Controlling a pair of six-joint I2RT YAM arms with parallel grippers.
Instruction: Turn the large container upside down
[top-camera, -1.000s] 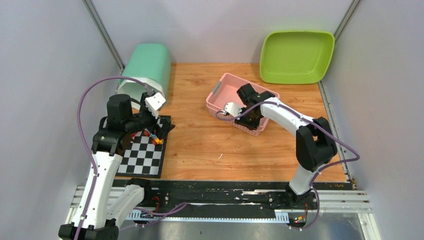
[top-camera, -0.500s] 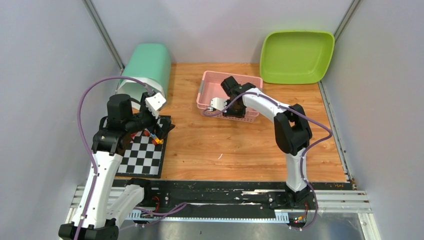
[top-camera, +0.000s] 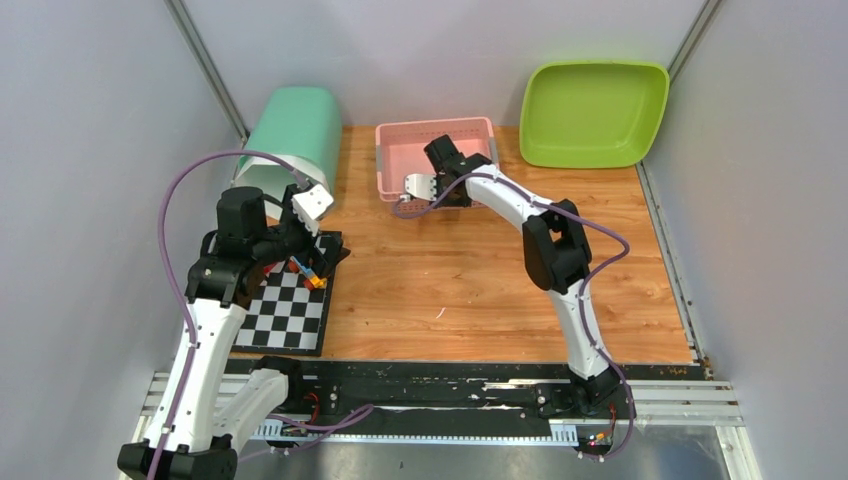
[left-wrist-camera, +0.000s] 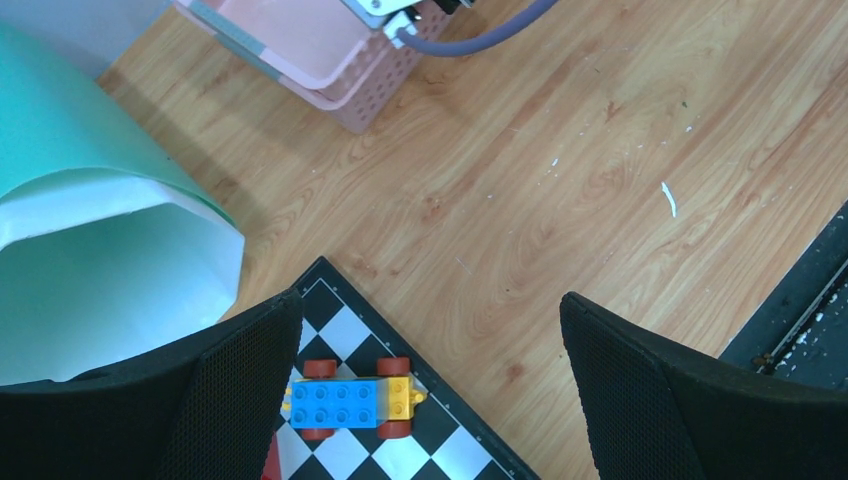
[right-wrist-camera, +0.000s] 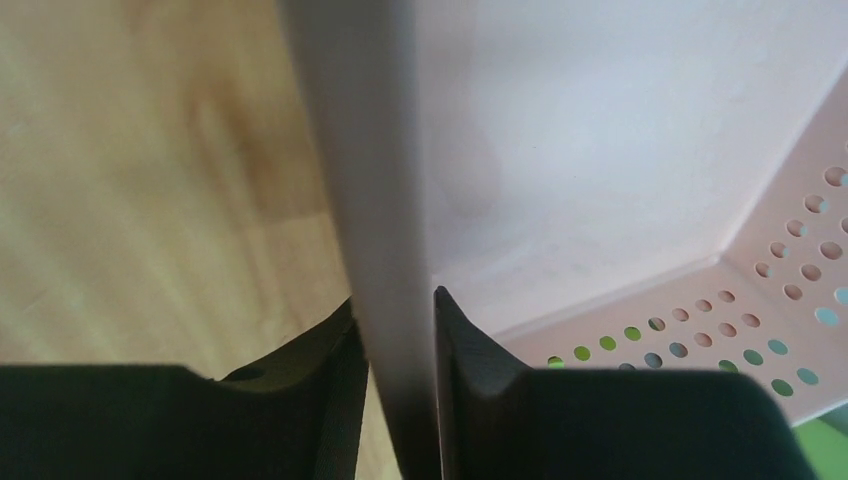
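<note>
Three containers are in view, and I cannot tell which one the task means. A pink perforated basket (top-camera: 405, 158) stands upright at the back middle of the table. My right gripper (top-camera: 448, 193) is shut on its near rim (right-wrist-camera: 350, 150), one finger inside and one outside (right-wrist-camera: 395, 320). A teal bin (top-camera: 290, 130) lies on its side at the back left, its mouth facing me. A lime green tub (top-camera: 592, 112) leans at the back right. My left gripper (top-camera: 308, 258) hangs open (left-wrist-camera: 430, 340) above the chessboard's corner, holding nothing.
A black-and-white chessboard (top-camera: 290, 310) lies at the left front. A small blue and yellow brick car with red wheels (left-wrist-camera: 345, 398) sits on its far corner, by my left finger. The teal bin's mouth (left-wrist-camera: 90, 240) is just behind the board. Grey walls close in three sides.
My right arm has dragged the pink basket from the table's middle towards the back left, turning it square to the back wall. The left arm has stayed still.
</note>
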